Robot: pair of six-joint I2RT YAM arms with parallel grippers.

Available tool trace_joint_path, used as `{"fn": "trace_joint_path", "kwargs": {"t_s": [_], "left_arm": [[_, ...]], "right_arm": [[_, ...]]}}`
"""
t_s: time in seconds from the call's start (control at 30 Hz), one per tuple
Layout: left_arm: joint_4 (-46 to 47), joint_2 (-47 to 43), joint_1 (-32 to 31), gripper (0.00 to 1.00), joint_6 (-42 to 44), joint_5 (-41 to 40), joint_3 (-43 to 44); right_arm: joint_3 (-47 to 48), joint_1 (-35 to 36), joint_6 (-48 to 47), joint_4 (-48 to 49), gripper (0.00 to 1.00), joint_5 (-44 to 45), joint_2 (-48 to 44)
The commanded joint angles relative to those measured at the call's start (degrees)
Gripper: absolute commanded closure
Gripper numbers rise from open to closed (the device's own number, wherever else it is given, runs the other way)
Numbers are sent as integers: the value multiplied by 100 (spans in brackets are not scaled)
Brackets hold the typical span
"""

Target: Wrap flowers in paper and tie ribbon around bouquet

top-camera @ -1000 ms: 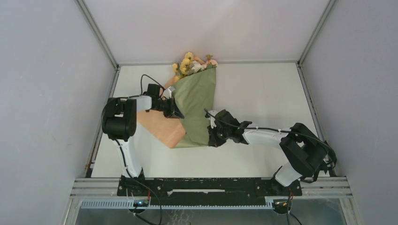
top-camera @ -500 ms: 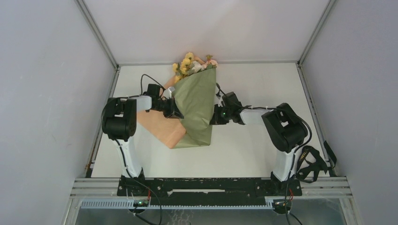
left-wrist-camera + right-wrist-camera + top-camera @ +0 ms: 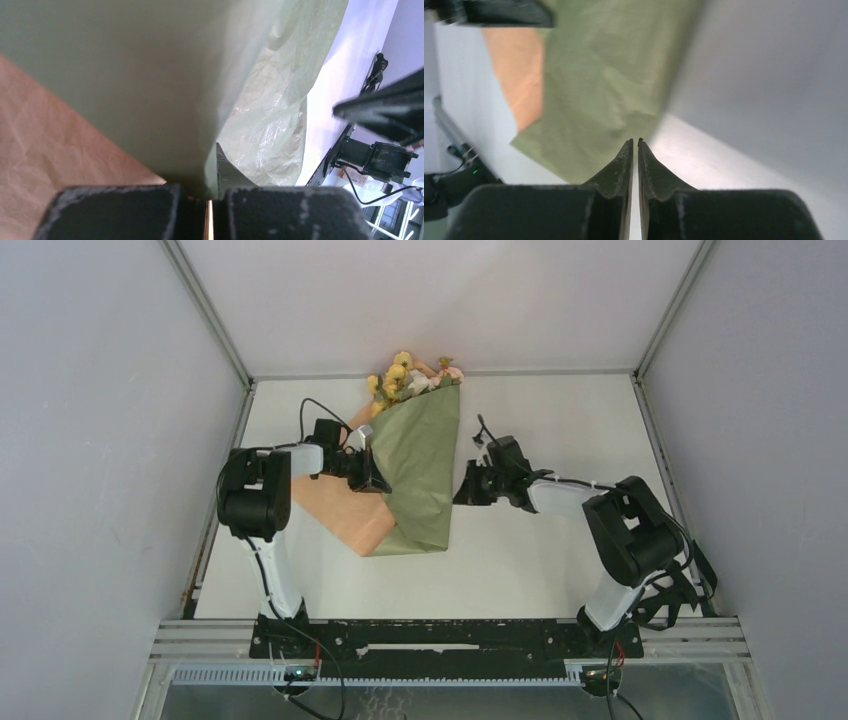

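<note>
The paper (image 3: 420,475) lies on the white desk (image 3: 560,570) between the two arms. Its narrow end points toward the arm bases and its wide end toward the back wall. The olive side is folded on top, and the peach reverse shows at the left.

The left claw (image 3: 372,472) sits at the left edge of the olive fold. From above, the claw body covers the place of the grip. Only its own wrist camera shows it: the two fingers (image 3: 115,212) are pressed together, and the edge of the olive fold is pinched between them, with the fold rising over them. In this same view a dark bar (image 3: 385,112) crosses the right side. It is blurred and cut off by the frame, so I cannot tell what part it is.

The right claw (image 3: 463,485) is just beside the right edge of the paper, at about the same depth as the left one. From above I cannot tell if it touches the sheet. Its wrist camera gives more: the fingertips (image 3: 624,160) stand only a thin slit apart and nothing is between them. The paper edge is directly in front of the tips, but this picture is blurred there, so contact is not clear.

Only the top view shows the flowers (image 3: 410,375). The yellow, pink and cream heads come out of the wide end at the far edge of the desk. Their stems are hidden under the paper.
</note>
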Motion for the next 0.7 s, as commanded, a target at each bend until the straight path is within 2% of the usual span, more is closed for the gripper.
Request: {"fn": "trace_joint_path", "kwargs": {"t_s": [0.0, 0.2, 0.23, 0.4, 0.43, 0.57, 0.67], "left_arm": [[-64, -145, -18, 100, 176, -76, -107], [-143, -256, -18, 100, 208, -149, -53], [-173, -319, -18, 97, 232, -169, -32], [-811, -790, 45, 54, 545, -359, 214], [-1030, -926, 120, 49, 660, -415, 264], [-1451, -1653, 821, 31, 685, -838, 3], [-1121, -1975, 1617, 23, 293, -1349, -540]], "right_arm": [[638, 739, 188, 623, 87, -883, 308], [962, 1325, 519, 659, 90, -1128, 1275], [980, 1342, 578, 576, 91, -1090, 1370], [966, 1399, 622, 63, 93, -784, 1549], [966, 1410, 635, 18, 93, -751, 1553], [971, 1440, 716, -56, 93, -686, 1580], [966, 1493, 717, -58, 93, -564, 1550]]}}
